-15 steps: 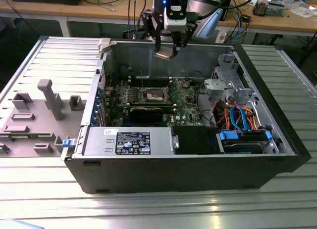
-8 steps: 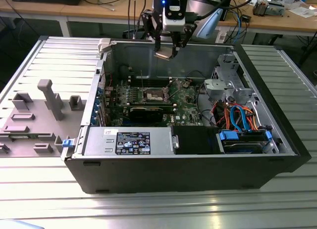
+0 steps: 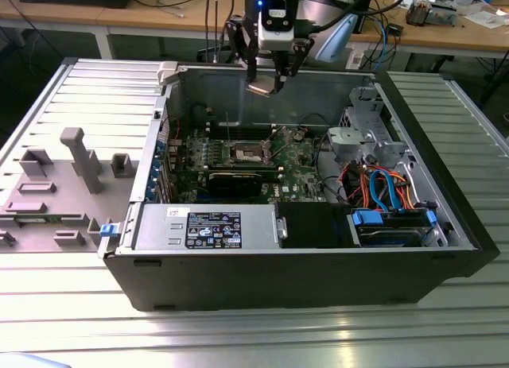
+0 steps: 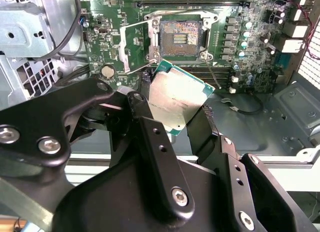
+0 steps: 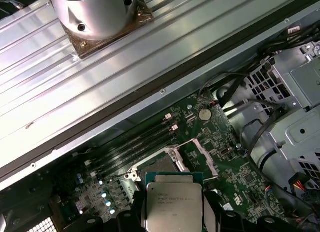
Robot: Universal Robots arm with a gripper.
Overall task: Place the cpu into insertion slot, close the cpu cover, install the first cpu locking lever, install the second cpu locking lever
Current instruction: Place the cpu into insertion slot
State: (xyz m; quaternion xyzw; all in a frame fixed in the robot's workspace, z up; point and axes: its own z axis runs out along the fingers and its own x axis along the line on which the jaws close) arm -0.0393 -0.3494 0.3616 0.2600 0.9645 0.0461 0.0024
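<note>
Black jaws pinch cpu (image 4: 175, 99) between them, above open insertion slot (image 4: 180, 39).

The gripper (image 5: 173, 219) clamps the cpu (image 5: 174, 202) by two opposite edges, its metal top facing the camera, over the green board (image 5: 235, 179). Just beyond lies the insertion slot (image 5: 161, 167), uncovered, with the cpu cover (image 5: 202, 159) swung open beside it.

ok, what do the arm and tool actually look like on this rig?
The tool has matte black linkage fingers studded with silver screw heads. In the exterior view its body is white and black with a blue light. The arm is silver-grey with pale blue, and black cables loop beside it.
</note>
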